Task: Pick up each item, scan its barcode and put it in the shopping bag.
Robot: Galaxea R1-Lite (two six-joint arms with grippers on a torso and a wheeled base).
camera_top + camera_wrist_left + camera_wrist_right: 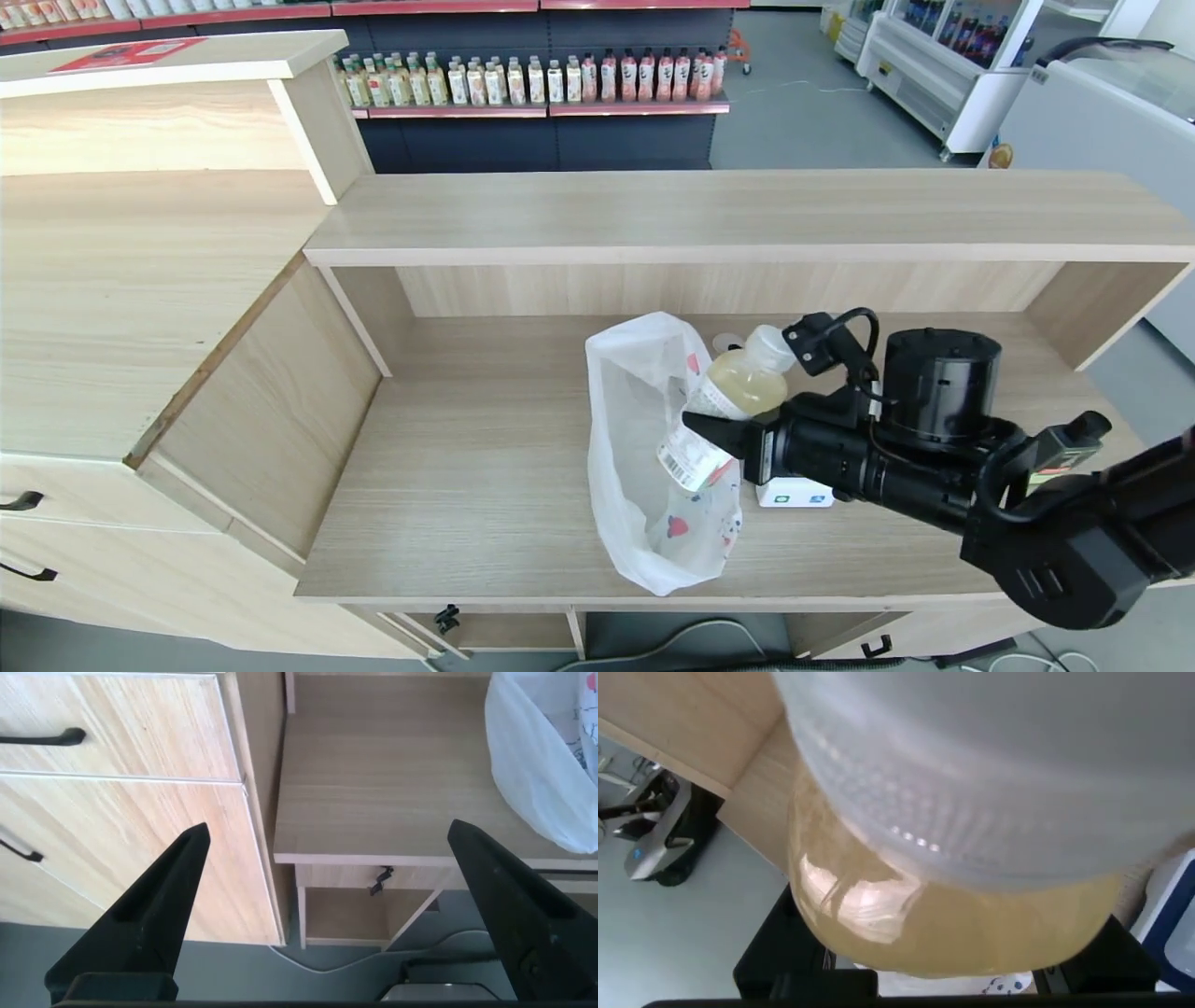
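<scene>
The shopping bag [644, 448] was translucent white, with small red and blue figures. The bottle [742, 385] held a pale yellow liquid; its cap [773, 347] was whitish and its label [689, 459] white with black barcode lines. Both the right gripper [719, 434] and the left gripper [329, 829] were black. The counter [467, 485] showed a light wood grain.

Light wood counter [467, 485], white shopping bag [635, 420] standing on it — small white box [794, 492] just beside

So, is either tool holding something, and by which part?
The right tool holds the bottle around its middle; the left tool holds nothing.
</scene>
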